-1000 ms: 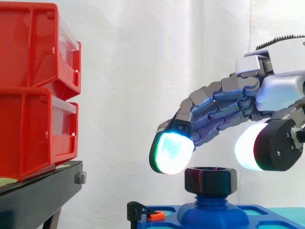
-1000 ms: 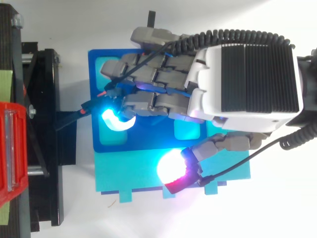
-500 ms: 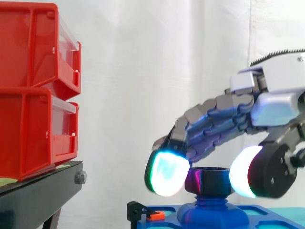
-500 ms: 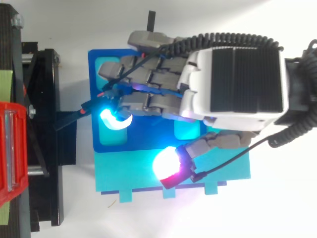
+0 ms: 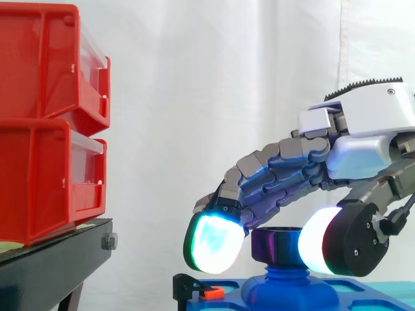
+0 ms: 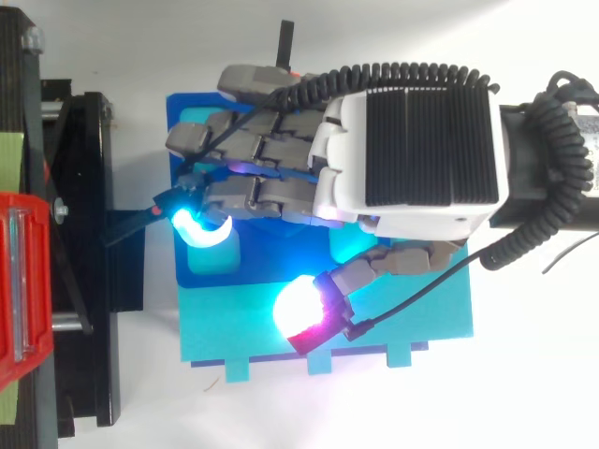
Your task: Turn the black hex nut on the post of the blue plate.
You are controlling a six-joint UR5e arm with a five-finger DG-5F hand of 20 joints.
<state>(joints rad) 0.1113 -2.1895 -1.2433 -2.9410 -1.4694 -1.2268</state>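
While the hand (image 5: pixel 363 139) is held low over the blue plate (image 6: pixel 267 267), its fingers (image 5: pixel 279 167) are stretched in a gentle arch down and to the left, right over the black hex nut (image 5: pixel 275 243). The nut is seated upright on the blue post (image 5: pixel 285 288) that rises from the plate. In the side view it is seen between two glowing pads: a cyan-white fingertip (image 5: pixel 213 243) hung just to its left and the thumb's white pad (image 5: pixel 316 240) just to its right. From above, the thumb is shown spread well away from the fingers, out over the cyan plate (image 6: pixel 225 341) that adjoins the blue plate's edge nearest the side camera. The hand is thus spread wide and nothing is gripped; whether any pad touches the nut cannot be told. A small black clamp (image 5: pixel 187 285) with an orange tab is fixed at the blue plate's left edge. Red bins (image 5: pixel 45 123) are stacked on the black stand (image 5: pixel 52 265) to the left.
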